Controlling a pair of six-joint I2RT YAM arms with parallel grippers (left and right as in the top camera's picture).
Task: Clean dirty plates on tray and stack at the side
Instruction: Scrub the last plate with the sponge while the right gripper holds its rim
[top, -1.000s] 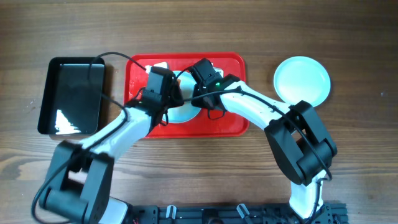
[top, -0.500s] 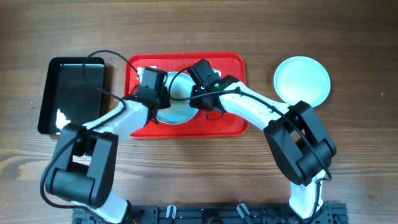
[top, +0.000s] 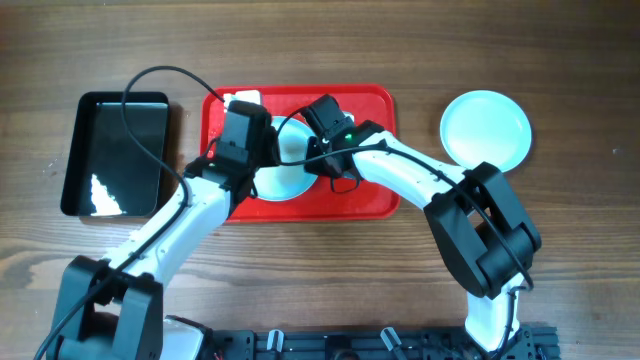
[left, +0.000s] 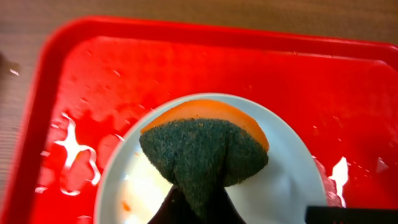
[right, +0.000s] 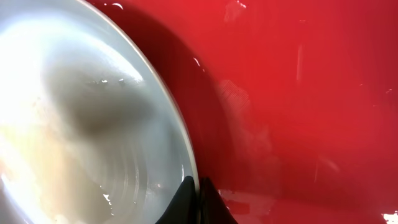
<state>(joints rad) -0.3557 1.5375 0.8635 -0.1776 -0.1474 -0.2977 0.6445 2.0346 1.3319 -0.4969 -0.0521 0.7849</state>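
A pale plate (top: 284, 180) lies on the red tray (top: 365, 110). My left gripper (top: 255, 155) is shut on a green and orange sponge (left: 205, 149) and holds it above this plate (left: 283, 186). A small orange smear (left: 126, 205) shows on the plate's left side. My right gripper (top: 318, 150) is shut on the plate's rim (right: 186, 155), its fingertips (right: 199, 199) pinching the edge. A second plate (top: 486, 128) lies on the table to the right of the tray. A third plate is not in view.
A black rectangular bin (top: 115, 153) stands left of the tray. The tray floor (right: 298, 93) is wet, with water streaks (left: 71, 155) near its left rim. Both arms cross over the tray's side edges.
My left arm has swung and its gripper has shifted the sponge up and left across the plate. The right gripper and both plates have stayed put.
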